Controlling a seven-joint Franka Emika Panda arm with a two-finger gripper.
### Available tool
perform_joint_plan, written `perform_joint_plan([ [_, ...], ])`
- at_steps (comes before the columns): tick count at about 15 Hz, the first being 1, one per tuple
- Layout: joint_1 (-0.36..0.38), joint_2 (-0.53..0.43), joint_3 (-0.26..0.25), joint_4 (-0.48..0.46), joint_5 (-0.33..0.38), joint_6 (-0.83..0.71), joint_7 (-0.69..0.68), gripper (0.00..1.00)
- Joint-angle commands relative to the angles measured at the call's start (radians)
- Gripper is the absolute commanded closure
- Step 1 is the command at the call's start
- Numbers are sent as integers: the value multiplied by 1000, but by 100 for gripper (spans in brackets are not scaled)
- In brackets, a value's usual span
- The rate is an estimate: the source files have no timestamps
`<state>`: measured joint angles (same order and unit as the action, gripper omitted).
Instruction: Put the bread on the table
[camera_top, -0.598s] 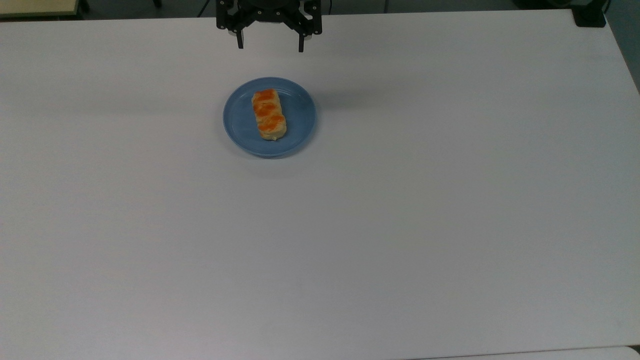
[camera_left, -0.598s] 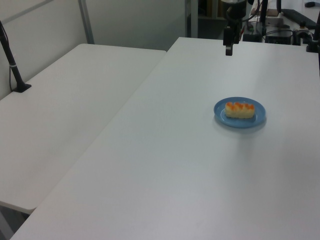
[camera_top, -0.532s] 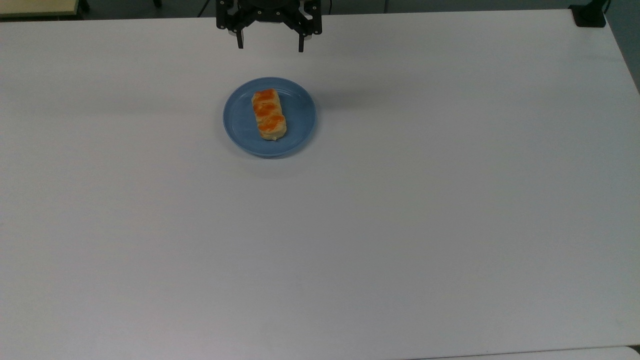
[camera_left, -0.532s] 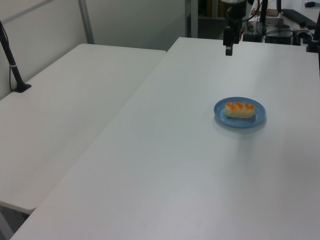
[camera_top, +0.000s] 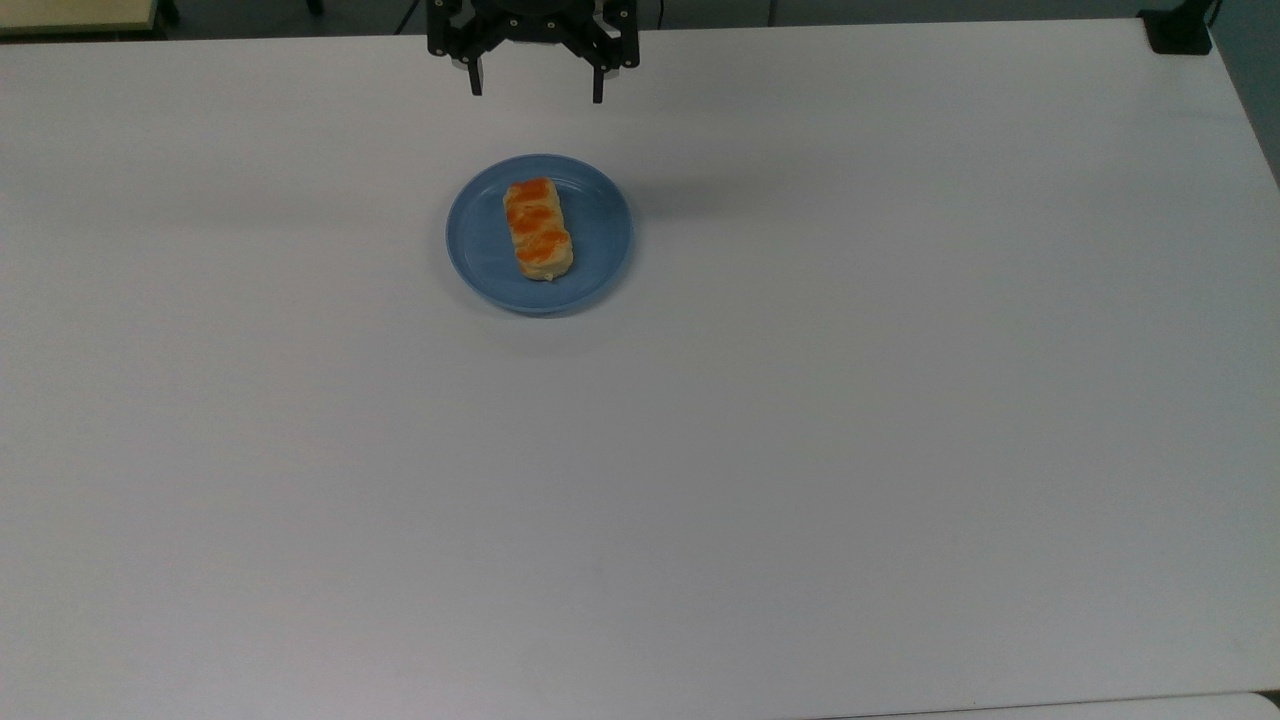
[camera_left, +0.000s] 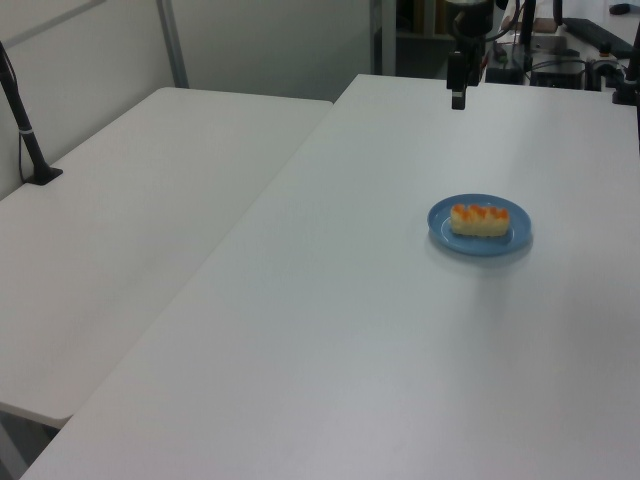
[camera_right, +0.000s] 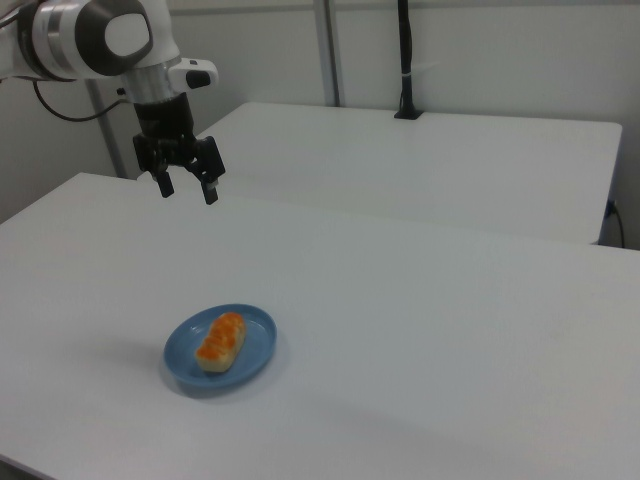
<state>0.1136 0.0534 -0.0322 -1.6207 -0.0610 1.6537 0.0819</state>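
- We saw little around the bread: a second white table stood at the left of the left view, with a black post on its far left edge, and another dark post rose at the top of the right view.
- Nothing lay between the gripper and the plate; the gripper hung at the top centre of the top view, well apart from both.
- Its two dark fingers were spread wide and held nothing.
- The bread lay lengthwise on the plate, upper centre-left in the top view, not on the bare table.
- The bread was oblong and pale yellow with three glossy orange humps; the plate was round, smooth and blue with a raised rim; the table was flat, matte and white.
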Motion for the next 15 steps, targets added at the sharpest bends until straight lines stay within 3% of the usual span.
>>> perform_joint_plan([
  [1, 5, -30, -5, -62, 7, -19, -43, 0],
  [5, -15, -38, -6, -213, 4, 0, -125, 0],
  [8, -35, -27, -5, -381, 3, 192, -126, 0],
  [10, -37, -11, -5, -486, -41, 321, -125, 0],
  [15, -57, 52, -5, -493, -48, 395, -125, 0],
])
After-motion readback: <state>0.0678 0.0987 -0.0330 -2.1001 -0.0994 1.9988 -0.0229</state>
